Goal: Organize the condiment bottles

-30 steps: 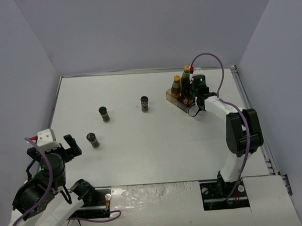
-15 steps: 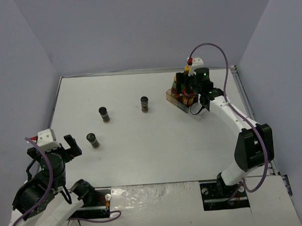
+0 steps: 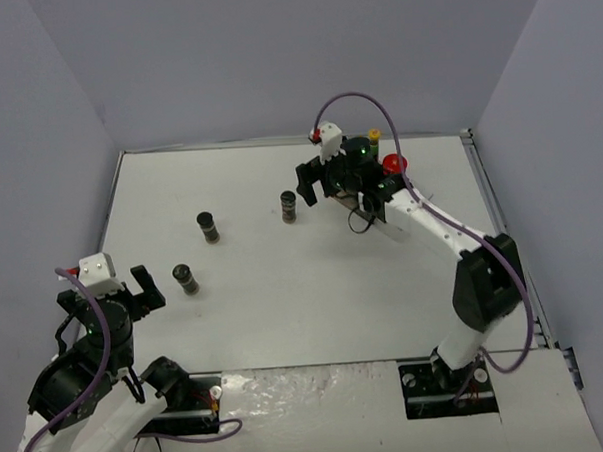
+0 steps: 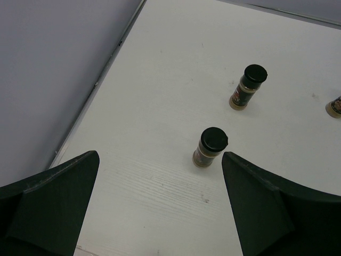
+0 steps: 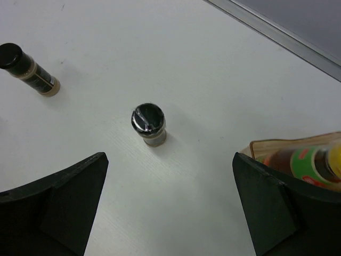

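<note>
- Right hand (image 5: 169,160): fingers wide apart, empty, hovering above the far shaker (image 5: 148,124), just left of the tray (image 5: 266,145).
- Left hand (image 4: 160,157): fingers apart, empty, high at the near left, facing the near shaker (image 4: 210,146); a third shaker (image 4: 248,86) stands beyond it, all upright on the bench (image 4: 176,64).
- Shakers: tiny, dark, black-capped, pale-based; probably light, stiff, easily tipped, so take the body just under the cap.
</note>
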Robot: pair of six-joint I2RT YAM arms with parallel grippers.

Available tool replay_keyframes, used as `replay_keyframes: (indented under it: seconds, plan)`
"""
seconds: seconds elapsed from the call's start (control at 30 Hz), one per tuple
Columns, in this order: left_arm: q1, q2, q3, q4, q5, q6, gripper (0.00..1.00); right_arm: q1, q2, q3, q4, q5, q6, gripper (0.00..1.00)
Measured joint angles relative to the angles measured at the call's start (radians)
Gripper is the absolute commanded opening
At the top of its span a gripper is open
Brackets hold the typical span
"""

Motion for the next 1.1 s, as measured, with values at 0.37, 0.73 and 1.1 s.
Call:
replay_keyframes:
  seconds: [0.37, 0.73, 1.1]
  plan:
    - [0.006, 0.002, 0.000, 0.000, 0.010, 0.000, 0.97, 0.025, 0.355, 0.199, 0.026, -0.090, -0.073, 0.95]
    - [0.011, 0.010, 0.000, 0.001, 0.018, 0.001, 0.97, 0.041, 0.456, 0.244, 0.034, -0.109, -0.089, 0.39]
    - [0.012, 0.011, 0.000, 0.003, 0.027, 0.004, 0.97, 0.041, 0.312, 0.082, 0.051, -0.095, -0.096, 0.00]
